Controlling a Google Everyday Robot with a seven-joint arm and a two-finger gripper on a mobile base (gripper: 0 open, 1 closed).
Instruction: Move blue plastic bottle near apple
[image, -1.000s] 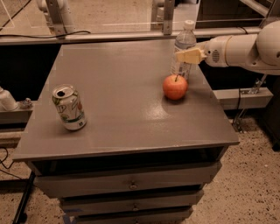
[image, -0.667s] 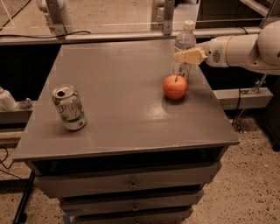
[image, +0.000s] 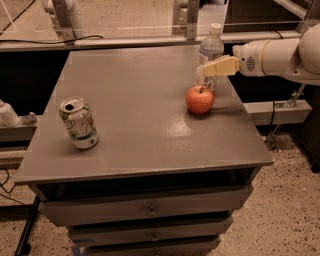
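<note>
The blue plastic bottle (image: 210, 50), clear with a white cap and a pale label, stands upright at the table's far right edge. The red-orange apple (image: 200, 99) sits just in front of it, almost touching. My gripper (image: 214, 68) reaches in from the right on a white arm (image: 280, 55) and sits at the bottle's label, at mid height, above and behind the apple. The lower part of the bottle is partly hidden by the gripper.
A green-and-white soda can (image: 78, 123) stands at the front left of the grey table (image: 145, 145). The table has drawers below. A rail and metal posts (image: 190, 20) run behind it. The table's right edge is close to the bottle.
</note>
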